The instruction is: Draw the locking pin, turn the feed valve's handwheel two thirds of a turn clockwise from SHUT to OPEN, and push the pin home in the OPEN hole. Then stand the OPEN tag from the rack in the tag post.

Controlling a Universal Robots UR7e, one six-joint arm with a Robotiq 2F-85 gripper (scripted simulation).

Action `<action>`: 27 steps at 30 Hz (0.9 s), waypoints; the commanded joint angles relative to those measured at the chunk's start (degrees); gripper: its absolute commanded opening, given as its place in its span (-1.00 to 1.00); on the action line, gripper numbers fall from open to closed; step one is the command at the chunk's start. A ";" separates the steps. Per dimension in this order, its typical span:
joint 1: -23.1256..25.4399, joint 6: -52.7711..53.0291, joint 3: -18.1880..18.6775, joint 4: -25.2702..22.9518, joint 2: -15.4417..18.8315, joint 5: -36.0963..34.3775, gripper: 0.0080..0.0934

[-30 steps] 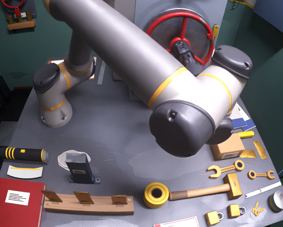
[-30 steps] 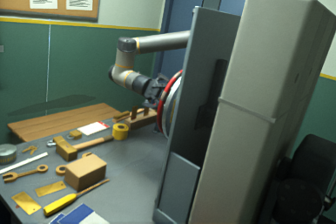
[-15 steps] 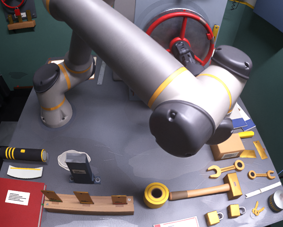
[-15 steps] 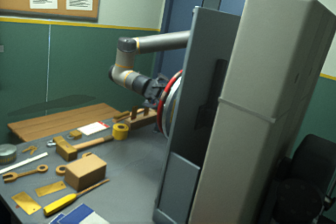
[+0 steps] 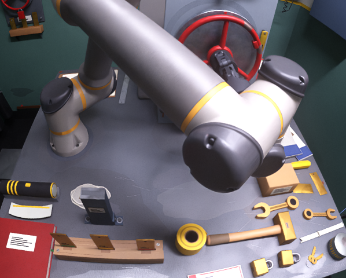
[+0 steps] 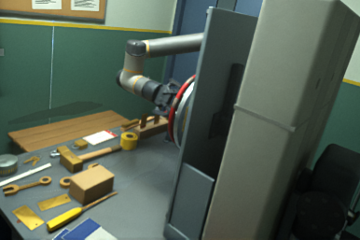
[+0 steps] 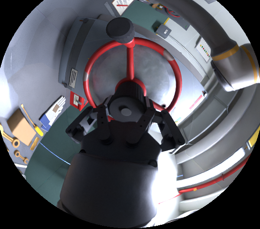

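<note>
My gripper (image 7: 126, 112) sits at the centre of the red handwheel (image 5: 224, 45), its fingers closed around the wheel's dark hub knob (image 7: 126, 104). The wheel is mounted on the grey valve cabinet (image 6: 205, 123) at the back of the table. A dark round grip (image 7: 120, 29) sticks out from the rim at the end of one spoke. The locking pin is not clearly visible. At the front of the table a wooden rack (image 5: 107, 250) holds three brown tags. The dark tag post (image 5: 97, 206) stands just behind the rack.
A cardboard box (image 5: 277, 181) lies on the right of the table, with spanners, a mallet (image 5: 257, 232), padlocks and keys nearby. A yellow tape roll (image 5: 191, 238) sits front centre. A red book (image 5: 17, 247) and a torch (image 5: 26, 188) lie on the left.
</note>
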 commanded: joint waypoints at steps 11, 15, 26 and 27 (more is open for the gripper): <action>0.00 0.05 -0.02 0.02 -0.05 0.00 0.41; 0.00 0.05 -0.02 0.02 -0.05 0.00 0.59; 0.00 0.05 -0.02 0.02 -0.05 0.00 0.69; 0.00 0.05 -0.02 0.02 -0.05 0.00 0.69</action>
